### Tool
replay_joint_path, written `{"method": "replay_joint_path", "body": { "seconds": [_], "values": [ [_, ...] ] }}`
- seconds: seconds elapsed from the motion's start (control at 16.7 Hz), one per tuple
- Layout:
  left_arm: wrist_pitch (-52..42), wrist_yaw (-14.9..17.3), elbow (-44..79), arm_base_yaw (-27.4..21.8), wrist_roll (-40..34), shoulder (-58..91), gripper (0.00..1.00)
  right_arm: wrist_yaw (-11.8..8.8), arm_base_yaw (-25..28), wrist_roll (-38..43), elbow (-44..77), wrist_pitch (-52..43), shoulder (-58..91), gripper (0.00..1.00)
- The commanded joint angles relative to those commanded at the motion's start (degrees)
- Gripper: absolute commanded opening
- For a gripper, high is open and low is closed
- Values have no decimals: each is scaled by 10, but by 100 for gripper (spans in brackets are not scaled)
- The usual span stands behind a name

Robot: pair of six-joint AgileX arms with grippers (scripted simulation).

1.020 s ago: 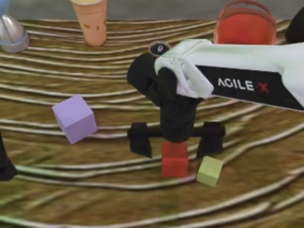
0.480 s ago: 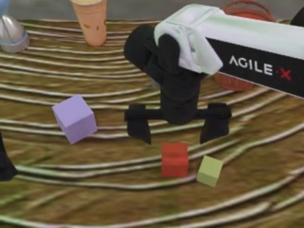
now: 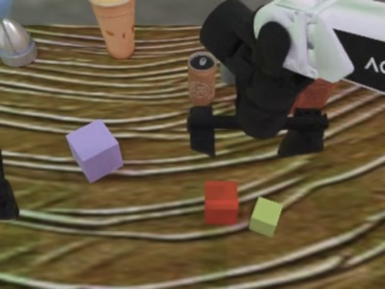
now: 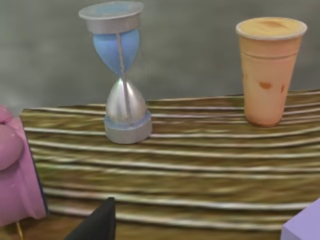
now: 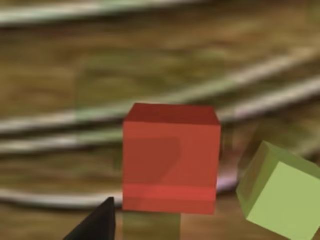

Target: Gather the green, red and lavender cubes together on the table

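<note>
The right arm, white-shelled with a black wrist, reaches in from the top view's right. Its black two-finger right gripper [image 3: 257,133] points down above the bench, its fingers [image 3: 202,131] spread wide with nothing between them. The left arm sits at the left edge.

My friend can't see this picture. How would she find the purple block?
Look at the left side of the brown streaked table. The purple block sits alone there, in front of the orange cup. It is bigger than the red block and green block, which sit together farther right.
</note>
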Motion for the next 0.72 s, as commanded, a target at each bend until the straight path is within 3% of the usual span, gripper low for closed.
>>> {"method": "replay_joint_path", "body": {
  "seconds": [0.42, 0.72],
  "values": [
    [-195, -1, 285, -44, 115, 354, 100, 31, -122, -143, -295, 158, -313, 100],
    [-356, -3, 503, -81, 209, 654, 100, 32, -222, -252, -550, 297, -585, 100]
  ]
}}
